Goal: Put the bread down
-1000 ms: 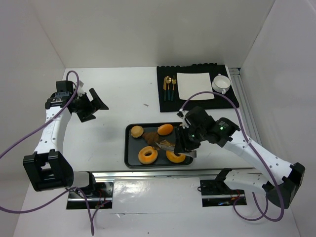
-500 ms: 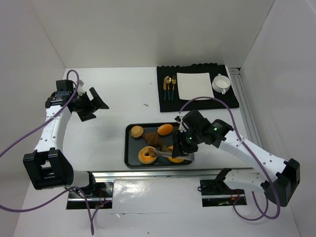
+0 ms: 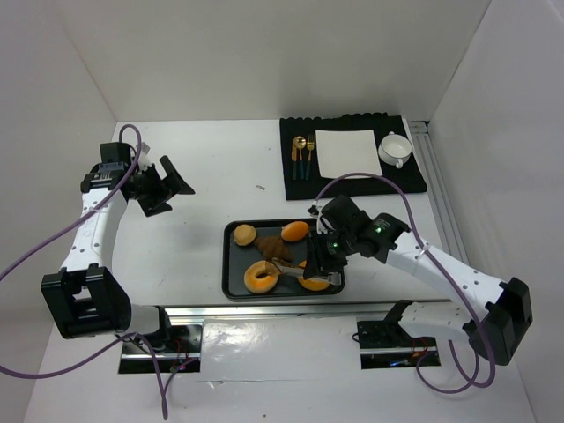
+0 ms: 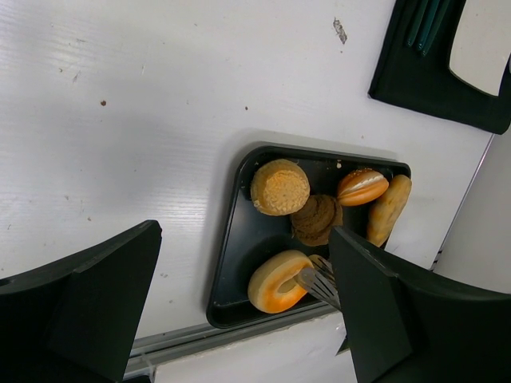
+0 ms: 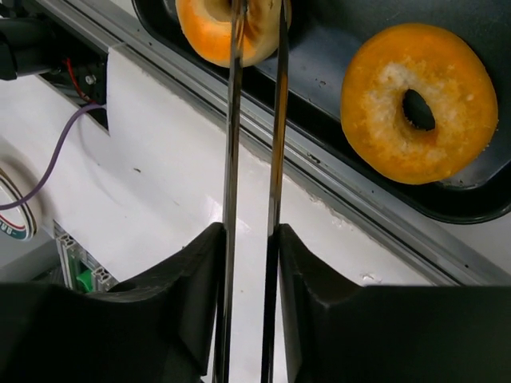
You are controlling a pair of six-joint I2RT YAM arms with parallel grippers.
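Over tray [image 3: 233,268], right gripper [image 5: 252,241] clamps tongs [image 5: 234,120], tips at bagel [image 5: 200,36]; left gripper [image 4: 243,263] wide.

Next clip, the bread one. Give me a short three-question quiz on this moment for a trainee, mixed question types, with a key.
1. True or false: the right gripper is clamped on a pair of metal tongs.
2. Where are the tong tips? A) at the round bun, B) at the left ring-shaped bread, C) at the cup on the mat.
3. How many ring-shaped breads lie in the black tray?

Key: 1 true; 2 B; 3 two.
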